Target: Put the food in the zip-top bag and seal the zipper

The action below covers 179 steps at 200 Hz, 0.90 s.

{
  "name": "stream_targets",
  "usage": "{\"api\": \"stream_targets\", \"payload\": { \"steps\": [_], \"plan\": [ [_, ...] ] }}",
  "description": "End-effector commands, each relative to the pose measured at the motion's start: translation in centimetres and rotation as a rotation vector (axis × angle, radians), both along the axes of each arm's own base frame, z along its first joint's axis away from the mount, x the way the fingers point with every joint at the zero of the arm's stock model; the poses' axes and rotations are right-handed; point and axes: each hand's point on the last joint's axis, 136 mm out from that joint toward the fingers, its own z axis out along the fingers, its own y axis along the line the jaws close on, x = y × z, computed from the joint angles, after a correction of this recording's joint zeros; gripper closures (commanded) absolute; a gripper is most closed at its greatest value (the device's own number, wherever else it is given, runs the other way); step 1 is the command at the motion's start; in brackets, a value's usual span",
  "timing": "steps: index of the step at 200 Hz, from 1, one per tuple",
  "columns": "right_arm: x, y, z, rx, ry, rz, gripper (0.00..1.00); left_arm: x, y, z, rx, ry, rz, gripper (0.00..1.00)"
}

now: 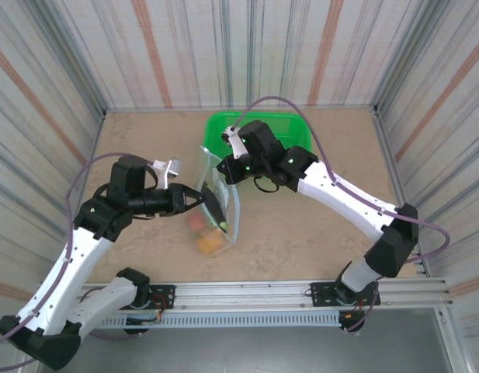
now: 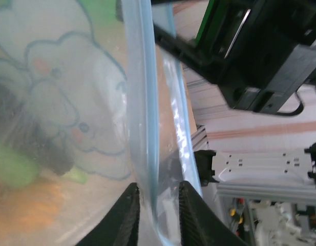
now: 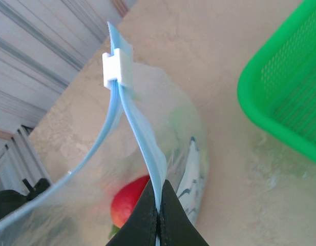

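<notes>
Where right claw (image 3: 158, 215) pinches thin blue zipper (image 3: 142, 148), floppy clear bag (image 3: 188, 133) bulges

Through the bag (image 2: 70, 113), the food (image 2: 17, 171) was only green, orange and dark blurs in the left wrist view. The right wrist view cut off the basket (image 3: 286, 97), and the right gripper (image 3: 158, 202) hid part of a red piece (image 3: 128, 204).

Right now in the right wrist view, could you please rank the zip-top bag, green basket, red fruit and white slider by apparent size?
1. zip-top bag
2. green basket, cropped
3. red fruit
4. white slider
</notes>
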Motion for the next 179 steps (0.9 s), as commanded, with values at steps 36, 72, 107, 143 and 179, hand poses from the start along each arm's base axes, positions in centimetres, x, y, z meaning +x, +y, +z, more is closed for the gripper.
{"api": "stream_targets", "payload": {
  "steps": [36, 72, 107, 143, 179],
  "plan": [
    [-0.9, -1.5, 6.7, -0.047, -0.320, 0.175, 1.00, -0.6, 0.5, 8.2, -0.102, -0.319, 0.005, 0.49],
    [-3.2, -1.6, 7.3, -0.034, -0.532, 0.419, 1.00, 0.0, 2.7, 8.1, 0.032, -0.435, 0.097, 0.51],
    [-3.0, -3.3, 7.4, 0.064, -0.478, 0.482, 1.00, 0.6, 4.0, 6.0, 0.151, -0.535, 0.121, 0.52],
    [-4.2, -3.2, 5.4, 0.105, -0.449, 0.541, 1.00, 1.2, 3.3, 2.5, 0.226, -0.700, 0.074, 0.49],
    [-6.2, -2.6, 3.6, 0.171, -0.369, 0.650, 1.00, -0.5, 2.0, 1.4, 0.291, -0.908, -0.099, 0.45]
  ]
}}
